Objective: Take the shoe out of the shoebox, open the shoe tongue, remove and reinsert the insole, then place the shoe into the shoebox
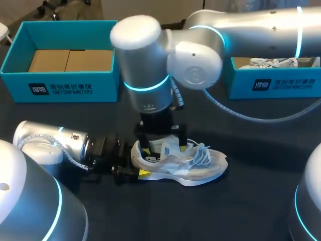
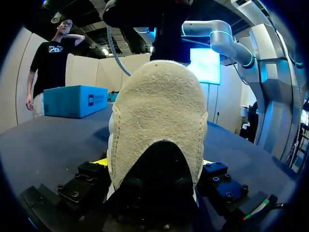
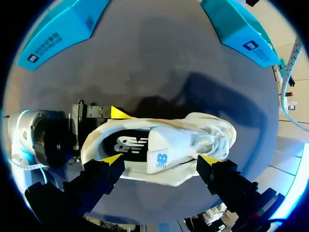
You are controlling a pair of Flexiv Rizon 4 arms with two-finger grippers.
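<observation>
A white sneaker (image 1: 180, 163) lies on the dark table, toe to the right. Its dark insole (image 3: 126, 145) shows in the opening, and the tongue (image 3: 166, 147) lies over it. My left gripper (image 1: 131, 161) comes in low from the left and is shut on the shoe's heel (image 2: 157, 121), one finger on each side. My right gripper (image 3: 160, 159) hangs above the shoe, pointing down. It is open, with one fingertip (image 3: 113, 159) by the heel opening and the other by the laces (image 3: 215, 137). It holds nothing.
A teal shoebox (image 1: 60, 83) with cardboard inside stands at the back left. A second teal box (image 1: 276, 83) at the back right holds another white shoe (image 1: 273, 63). My right arm (image 1: 165, 55) stretches across the middle of the table.
</observation>
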